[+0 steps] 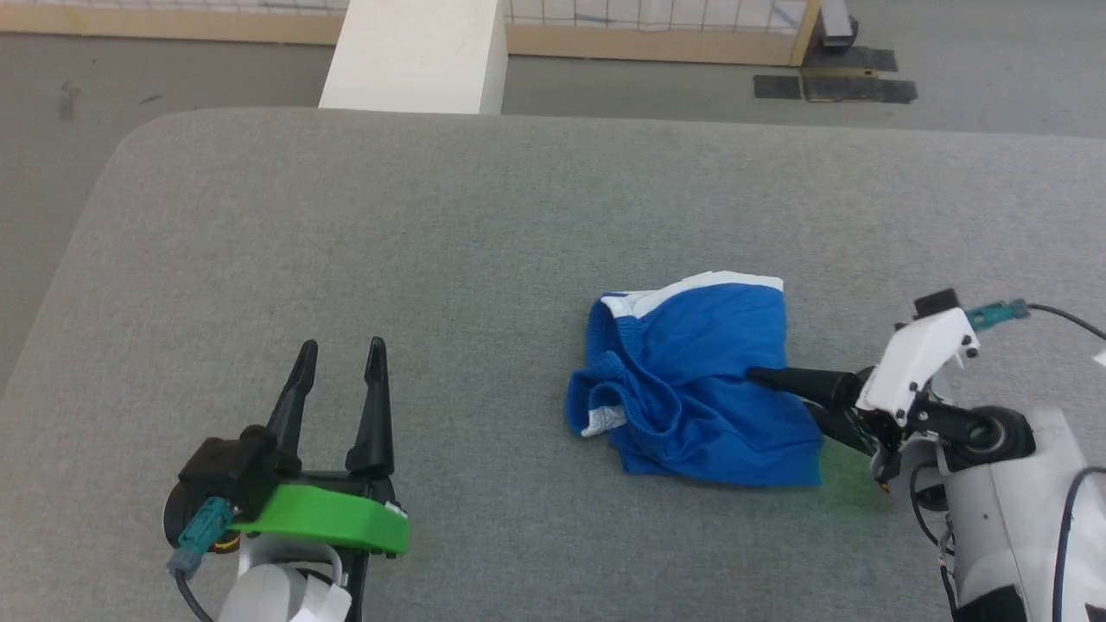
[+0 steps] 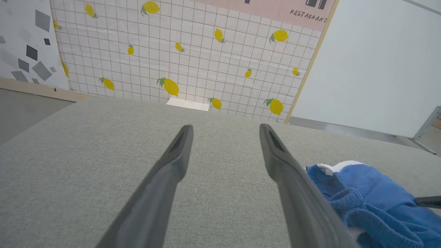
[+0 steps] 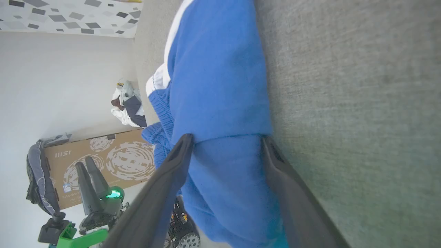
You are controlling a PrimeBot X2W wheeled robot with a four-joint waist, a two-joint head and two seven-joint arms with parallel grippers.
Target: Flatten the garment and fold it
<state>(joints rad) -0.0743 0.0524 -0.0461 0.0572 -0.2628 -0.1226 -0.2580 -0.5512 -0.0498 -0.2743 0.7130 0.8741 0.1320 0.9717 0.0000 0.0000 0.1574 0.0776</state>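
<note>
the shorts [image 1: 691, 380] lie folded in a compact, roughly squared bundle on the grey surface [image 1: 346, 216], right of its middle and closer to the near edge than the far one. the gathered waistband [image 1: 618, 371] is bunched toward the left and a white stripe runs along the far side. the shorts are already folded up, so i judge i am near the end, getting hold of the bundle to move it aside. that is why my right pincer [image 3: 225, 139] comes in low from the right edge, slanted down. its fingers point left and are spread, with a ridge of blue cloth between them, not closed on it. the wrist is rolled so one finger sits above the other. my left pincer [image 1: 342, 343] sits well apart from the shorts toward the near left corner, fingers spread, pointing at the far edge, holding nothing. i think it is waiting there while my right pincer moves the shorts.
</note>
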